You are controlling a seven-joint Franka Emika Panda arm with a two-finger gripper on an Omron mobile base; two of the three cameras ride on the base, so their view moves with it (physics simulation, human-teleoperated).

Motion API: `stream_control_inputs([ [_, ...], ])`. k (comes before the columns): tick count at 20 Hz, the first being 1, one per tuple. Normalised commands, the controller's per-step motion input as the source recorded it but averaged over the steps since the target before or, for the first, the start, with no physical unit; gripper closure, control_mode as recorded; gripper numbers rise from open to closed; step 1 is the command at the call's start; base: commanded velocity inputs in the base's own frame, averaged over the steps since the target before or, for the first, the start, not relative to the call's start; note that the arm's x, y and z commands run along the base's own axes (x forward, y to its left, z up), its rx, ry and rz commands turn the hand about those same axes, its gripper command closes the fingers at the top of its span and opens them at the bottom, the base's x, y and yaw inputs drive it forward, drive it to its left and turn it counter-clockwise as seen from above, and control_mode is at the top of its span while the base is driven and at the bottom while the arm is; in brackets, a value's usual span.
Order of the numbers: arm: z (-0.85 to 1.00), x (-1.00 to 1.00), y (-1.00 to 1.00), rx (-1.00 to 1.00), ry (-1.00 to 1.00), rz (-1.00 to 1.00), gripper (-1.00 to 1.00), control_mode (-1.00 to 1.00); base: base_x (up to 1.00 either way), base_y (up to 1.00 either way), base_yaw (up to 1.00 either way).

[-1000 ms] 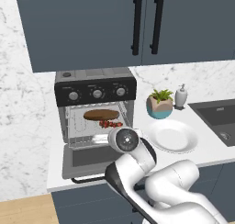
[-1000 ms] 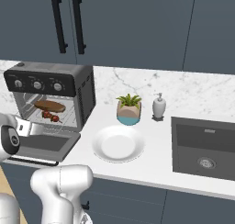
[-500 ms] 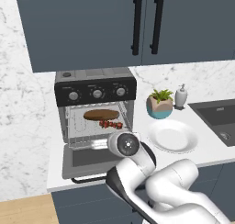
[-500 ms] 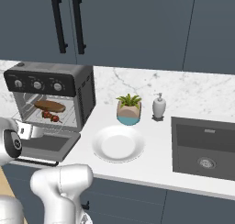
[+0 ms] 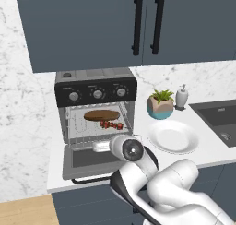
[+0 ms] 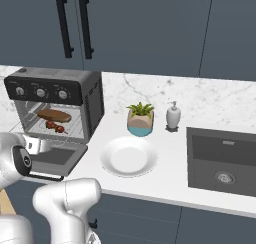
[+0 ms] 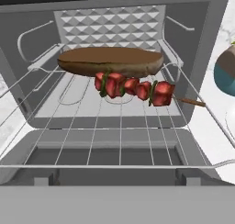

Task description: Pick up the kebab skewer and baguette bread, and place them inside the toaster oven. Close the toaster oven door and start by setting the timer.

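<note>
Kitchen tabletop [image 5: 212,150]: we see bread [image 7: 110,61] and skewer [image 7: 134,87] on the oven [image 5: 97,109] rack, door [image 5: 90,160] down, jaws released, empty.

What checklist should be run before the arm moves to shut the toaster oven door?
1. Baguette bread on the wire rack inside the toaster oven: ok.
2. Kebab skewer on the rack in front of the loaf: ok.
3. Skewer's stick end clear of the door opening: cannot tell; it pokes toward the rack's right edge.
4. Toaster oven door folded down, not yet shut: ok.
5. Gripper open and holding nothing: ok.
6. Plate bare, nothing left to load: ok.
</note>
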Motion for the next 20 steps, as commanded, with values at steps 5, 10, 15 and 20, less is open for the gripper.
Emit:
stream_control_inputs([
  [5, -0.06, 0.17, 0.0, 0.03, 0.0, 0.0, -1.0, -1.0, 0.0, 0.0, 0.0],
  [10, -0.05, 0.18, 0.0, 0.02, 0.0, 0.0, -1.0, -1.0, 0.0, 0.0, 0.0],
  [15, -0.11, 0.08, 0.0, 0.0, 0.0, 0.0, -1.0, -1.0, 0.0, 0.0, 0.0],
  [20, -0.17, 0.06, 0.06, 0.0, 0.0, 0.0, -1.0, -1.0, 0.0, 0.0, 0.0],
])
